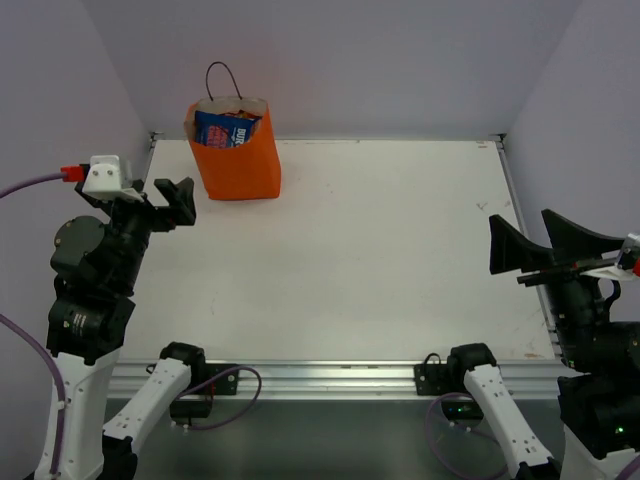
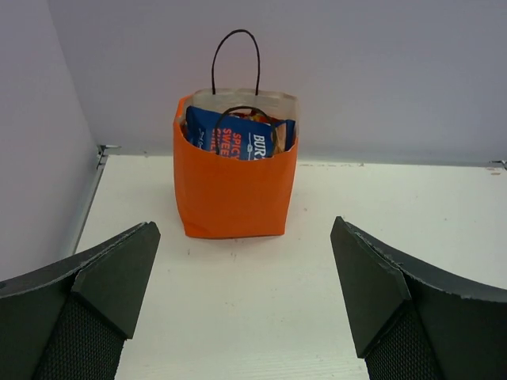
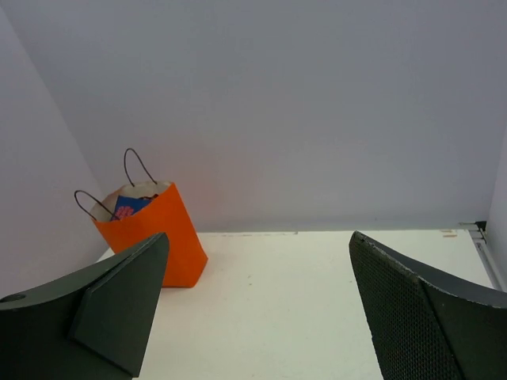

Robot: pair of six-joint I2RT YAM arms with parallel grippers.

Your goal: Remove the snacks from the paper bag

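Paper bag [image 1: 238, 165] stands upright at the far-left corner of the table [image 1: 400, 260], close to the back wall, mouth open and facing up. Left gripper [image 1: 162, 205] is spread wide with nothing held, hovering near the left table edge, just near-left of the bag and not touching it. In the left wrist view the bag sits centred between its two fingers. Right gripper [image 1: 522, 228] is also spread wide and empty, at the right table edge, well apart from the bag. Blue-and-red packet [image 2: 238, 138] pokes out of the bag top. Whatever is behind it is too hidden to identify. Black cord handles [image 2: 235, 47] stick up.
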